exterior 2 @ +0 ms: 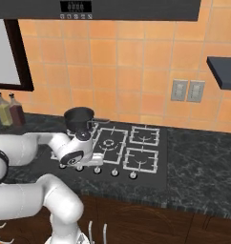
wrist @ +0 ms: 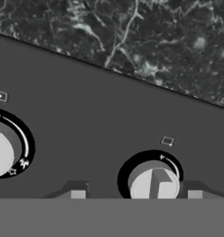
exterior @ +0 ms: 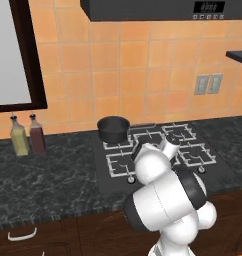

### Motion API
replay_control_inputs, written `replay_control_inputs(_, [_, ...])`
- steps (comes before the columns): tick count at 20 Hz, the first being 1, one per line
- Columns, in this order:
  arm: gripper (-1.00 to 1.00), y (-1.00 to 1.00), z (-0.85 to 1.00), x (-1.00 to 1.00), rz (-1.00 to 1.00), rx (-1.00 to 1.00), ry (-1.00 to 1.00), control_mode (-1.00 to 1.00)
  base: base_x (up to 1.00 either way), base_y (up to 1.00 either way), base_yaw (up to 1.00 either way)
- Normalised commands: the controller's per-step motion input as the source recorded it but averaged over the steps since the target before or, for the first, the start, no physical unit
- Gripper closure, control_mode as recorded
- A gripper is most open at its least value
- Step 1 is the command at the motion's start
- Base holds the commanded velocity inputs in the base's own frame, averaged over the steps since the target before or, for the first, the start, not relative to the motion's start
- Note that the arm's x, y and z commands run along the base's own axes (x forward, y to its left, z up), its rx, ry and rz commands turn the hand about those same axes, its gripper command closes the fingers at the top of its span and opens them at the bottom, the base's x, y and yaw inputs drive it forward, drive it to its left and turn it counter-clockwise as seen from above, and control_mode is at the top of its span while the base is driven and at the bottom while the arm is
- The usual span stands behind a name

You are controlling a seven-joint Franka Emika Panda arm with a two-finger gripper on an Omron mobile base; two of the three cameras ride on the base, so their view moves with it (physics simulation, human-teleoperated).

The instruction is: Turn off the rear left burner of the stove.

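— Knob (wrist: 154, 182) in the hand view sits right between the fingertips (wrist: 77, 194), which stand apart on both sides of it, not touching yet. Second knob (wrist: 2, 155) lies further left.

— And from the left base view?

— Stove (exterior: 220, 165) is under the gripper (exterior: 169, 148); the rear left burner (exterior: 118, 142), behind it, carries a black pot (exterior: 113, 128).

— Right base view?

— Gripper hangs over the knob row (exterior 2: 114, 172). Close squarely on the ridge, I think, then twist slowly.
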Motion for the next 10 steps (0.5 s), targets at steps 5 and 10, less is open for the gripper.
replay_control_inputs(5, [1.00, 0.00, -0.30, 0.00, -1.00, 0.03, 0.04, -1.00, 0.00, 0.00, 0.00])
replay_control_inputs(10, [1.00, 0.00, -0.30, 0.00, -1.00, 0.02, 0.04, -1.00, 0.00, 0.00, 0.00])
